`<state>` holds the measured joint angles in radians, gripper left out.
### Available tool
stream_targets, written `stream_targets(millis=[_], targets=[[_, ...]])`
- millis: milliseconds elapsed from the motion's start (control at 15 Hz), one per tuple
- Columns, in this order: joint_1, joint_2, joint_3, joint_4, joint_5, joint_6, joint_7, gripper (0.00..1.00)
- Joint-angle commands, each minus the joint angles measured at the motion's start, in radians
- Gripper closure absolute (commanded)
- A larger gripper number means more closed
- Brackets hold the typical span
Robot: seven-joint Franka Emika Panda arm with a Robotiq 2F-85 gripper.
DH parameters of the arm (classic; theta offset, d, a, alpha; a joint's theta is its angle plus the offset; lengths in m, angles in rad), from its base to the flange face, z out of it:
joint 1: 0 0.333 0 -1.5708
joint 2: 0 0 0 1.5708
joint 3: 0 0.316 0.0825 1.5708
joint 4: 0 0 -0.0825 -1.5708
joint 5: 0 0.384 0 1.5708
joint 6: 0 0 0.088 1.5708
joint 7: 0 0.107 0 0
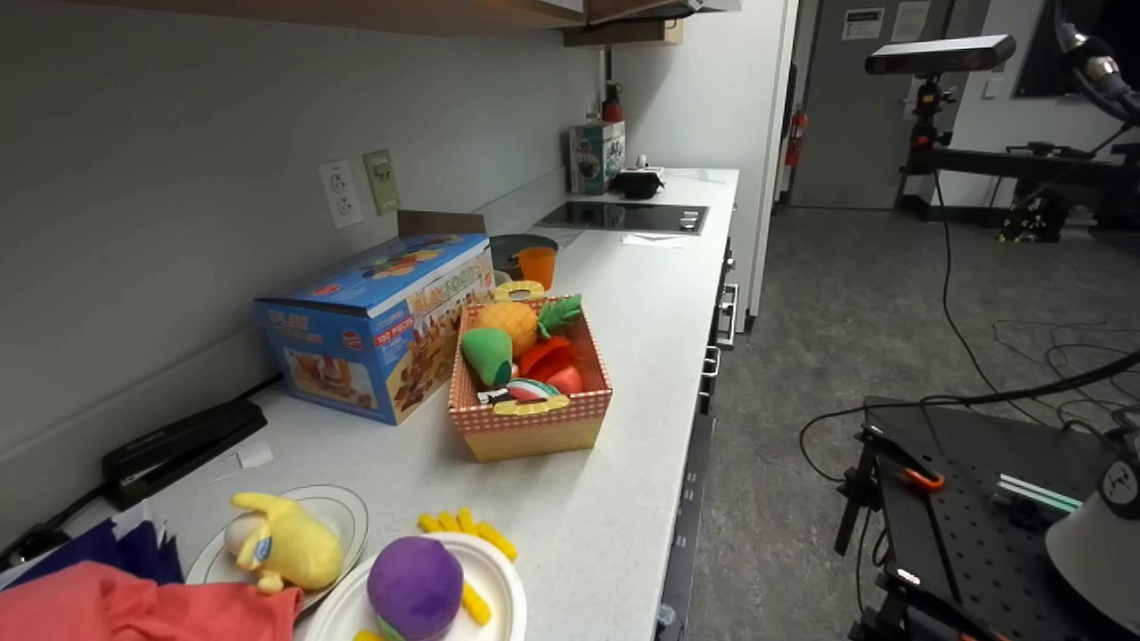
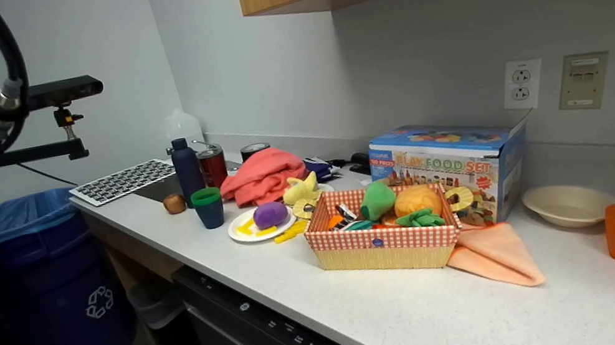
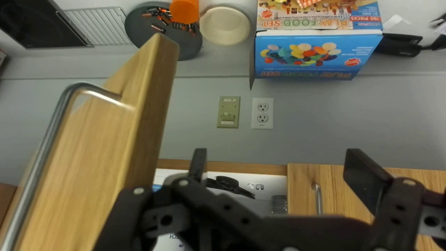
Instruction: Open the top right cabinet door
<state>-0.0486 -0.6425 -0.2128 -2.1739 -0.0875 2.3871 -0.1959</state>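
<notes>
Standing open, it's the light-brown wooden cabinet door (image 3: 99,150) with the silver metal bar handle (image 3: 41,157), well apart from the closed wooden door (image 3: 332,191); jaws spread wide, gripping nothing!
</notes>
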Motion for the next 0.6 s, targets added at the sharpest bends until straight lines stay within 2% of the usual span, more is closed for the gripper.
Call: stream_targets(millis=[0, 267, 533], targets=[[-0.049, 0.064, 0.034, 0.029, -0.033, 0.087, 0.030, 0.00], [-0.187, 0.060, 0.136, 0.033, -0.181, 0.122, 0.209, 0.00], [-0.316, 0.037, 0.197, 0.043, -0.322, 0.083, 0.342, 0.00]])
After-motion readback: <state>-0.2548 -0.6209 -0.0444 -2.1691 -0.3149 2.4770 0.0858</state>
